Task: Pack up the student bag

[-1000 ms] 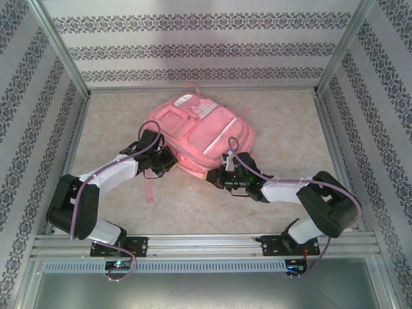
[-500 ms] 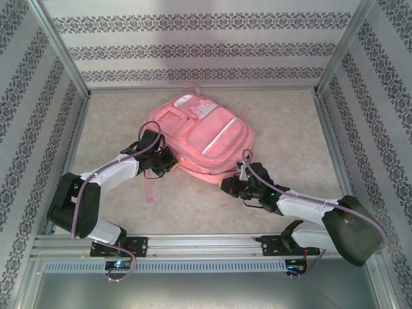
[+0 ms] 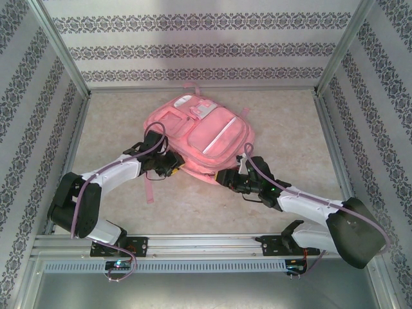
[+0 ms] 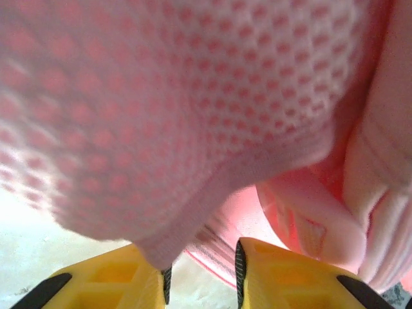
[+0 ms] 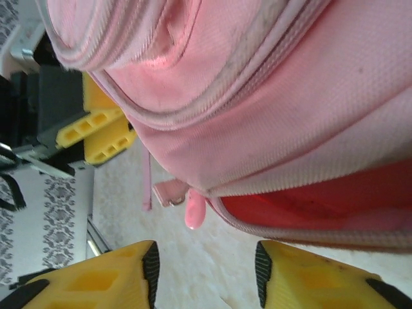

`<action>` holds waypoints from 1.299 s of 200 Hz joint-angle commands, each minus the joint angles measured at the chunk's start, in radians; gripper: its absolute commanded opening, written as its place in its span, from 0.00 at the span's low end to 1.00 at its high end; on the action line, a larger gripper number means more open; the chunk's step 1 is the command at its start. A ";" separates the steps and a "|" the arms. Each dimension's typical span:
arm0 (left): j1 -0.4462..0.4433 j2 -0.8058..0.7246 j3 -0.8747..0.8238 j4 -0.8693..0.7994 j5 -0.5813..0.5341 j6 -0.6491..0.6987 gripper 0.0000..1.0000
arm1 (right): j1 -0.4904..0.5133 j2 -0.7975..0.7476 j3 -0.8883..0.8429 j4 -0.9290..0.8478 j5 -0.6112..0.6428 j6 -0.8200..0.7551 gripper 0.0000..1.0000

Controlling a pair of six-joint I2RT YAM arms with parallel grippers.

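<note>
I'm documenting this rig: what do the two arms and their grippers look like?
The left arm and right arm have white links, black joints and a lilac cable looping outside. The fingers are yellow ribbed plastic with black inner pads.

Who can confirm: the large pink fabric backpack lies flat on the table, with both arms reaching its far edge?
No. The top external view shows the large pink fabric backpack flat on the table, with both arms reaching its near edge.

Pink student bag [image 3: 201, 132] flat on worktop [image 3: 290, 129], front pockets up; near edge between left claw [image 3: 172, 168] and right claw [image 3: 223, 177], zip gaping.
</note>
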 commanded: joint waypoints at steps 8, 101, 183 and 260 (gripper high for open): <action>-0.043 0.017 -0.026 0.000 0.027 0.018 0.34 | -0.005 0.049 -0.033 0.135 -0.035 0.116 0.43; -0.060 0.043 -0.018 0.033 0.025 0.000 0.30 | 0.014 0.231 -0.045 0.373 -0.089 0.260 0.40; -0.144 0.134 0.037 0.113 0.030 -0.051 0.24 | 0.064 0.097 -0.117 0.320 0.174 0.367 0.40; -0.229 0.247 0.176 0.108 0.045 -0.046 0.21 | 0.060 -0.608 -0.243 -0.433 0.404 0.226 0.39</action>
